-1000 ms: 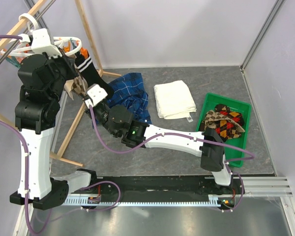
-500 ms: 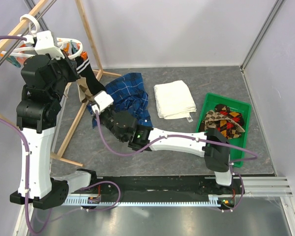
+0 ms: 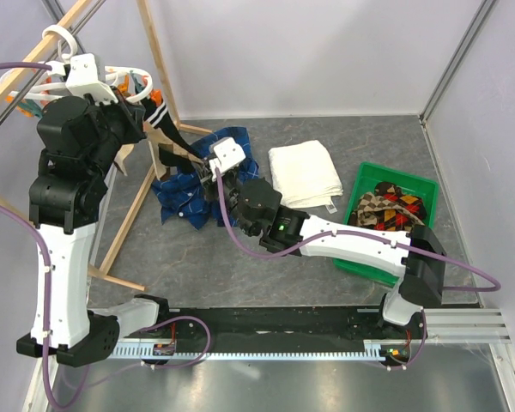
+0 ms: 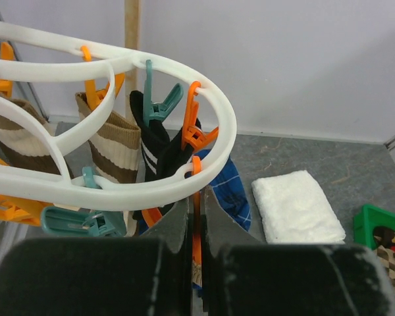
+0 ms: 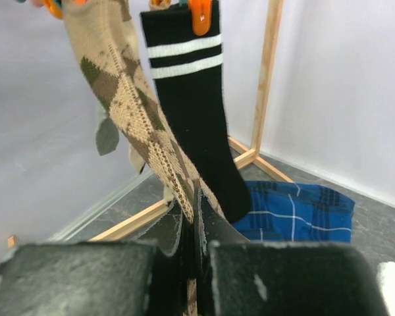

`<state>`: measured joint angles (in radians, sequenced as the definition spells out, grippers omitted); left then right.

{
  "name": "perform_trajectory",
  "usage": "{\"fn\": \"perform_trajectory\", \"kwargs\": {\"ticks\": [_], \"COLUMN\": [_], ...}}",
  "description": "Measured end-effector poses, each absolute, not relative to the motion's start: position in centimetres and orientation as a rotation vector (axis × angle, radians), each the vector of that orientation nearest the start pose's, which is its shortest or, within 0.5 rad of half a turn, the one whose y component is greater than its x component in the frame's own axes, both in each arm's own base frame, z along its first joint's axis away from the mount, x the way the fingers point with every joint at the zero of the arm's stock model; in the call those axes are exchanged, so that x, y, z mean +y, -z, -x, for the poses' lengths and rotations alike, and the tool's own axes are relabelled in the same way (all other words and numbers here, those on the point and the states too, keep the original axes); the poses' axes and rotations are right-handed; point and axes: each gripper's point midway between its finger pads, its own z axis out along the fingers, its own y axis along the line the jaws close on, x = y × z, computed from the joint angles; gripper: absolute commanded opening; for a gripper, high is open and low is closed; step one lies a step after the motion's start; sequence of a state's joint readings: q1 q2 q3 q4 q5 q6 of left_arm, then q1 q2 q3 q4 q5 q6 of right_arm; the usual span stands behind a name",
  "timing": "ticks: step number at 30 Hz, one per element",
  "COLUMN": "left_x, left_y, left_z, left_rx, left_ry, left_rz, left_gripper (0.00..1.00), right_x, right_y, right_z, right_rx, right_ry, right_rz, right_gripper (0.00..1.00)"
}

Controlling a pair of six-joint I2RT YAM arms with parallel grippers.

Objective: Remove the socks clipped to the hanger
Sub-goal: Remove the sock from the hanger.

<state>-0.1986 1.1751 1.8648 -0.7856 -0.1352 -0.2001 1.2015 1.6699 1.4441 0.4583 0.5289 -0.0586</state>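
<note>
Left pincer (image 4: 196, 204): I read it as pressed together on the hanger (image 4: 151, 191), with an orange stem nipped between the fingers just under the white ring. It is held high over the far-left corner of the table (image 3: 154, 266).
Right pincer (image 5: 194, 210): the fingers are pressed together, pinching the lower end of the argyle sock (image 5: 128, 99). The arm reaches from the near edge toward the far-left corner.
Argyle sock: it slants up and left from the pinch, and its top runs out of my right wrist view.
Black sock (image 5: 197, 112): it has two white bands, hangs from an orange peg (image 5: 201, 16), and lies just beside the argyle sock.
Striped socks (image 4: 112, 141): two tan ones with brown bands hang from the ring.
Checkered socks (image 3: 395, 210): they lie in the green tray (image 3: 365, 184) by the right edge.
Shirt (image 5: 296, 210): blue plaid, on the table below the hanging socks.
Towel (image 3: 302, 172): white and folded, near the middle of the far edge, between the shirt and the tray.
Pole (image 5: 266, 72): wooden and upright, behind the black sock.
</note>
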Motion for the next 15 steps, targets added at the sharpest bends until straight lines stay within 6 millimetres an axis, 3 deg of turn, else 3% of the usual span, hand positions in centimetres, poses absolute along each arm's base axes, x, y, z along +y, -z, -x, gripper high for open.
{"fn": "perform_trajectory", "kwargs": {"ticks": [9,15], "left_x": [-4.3,-3.8], "left_y": [-50.3,-50.5], "left_z": [-30.4,-30.3], "left_rx": [1.637,1.627], "left_ry": [0.195,0.174], "left_rz": [0.131,0.154], "left_gripper": [0.41,0.49], "right_x": [48.6,49.6], "right_y": [-39.4,-40.1], "right_z": [-27.6,-27.6], "right_rx": [1.334,1.330], "right_ry": [-0.664,-0.697], "right_rz": [0.435,0.437], "right_gripper": [0.00,0.00]}}
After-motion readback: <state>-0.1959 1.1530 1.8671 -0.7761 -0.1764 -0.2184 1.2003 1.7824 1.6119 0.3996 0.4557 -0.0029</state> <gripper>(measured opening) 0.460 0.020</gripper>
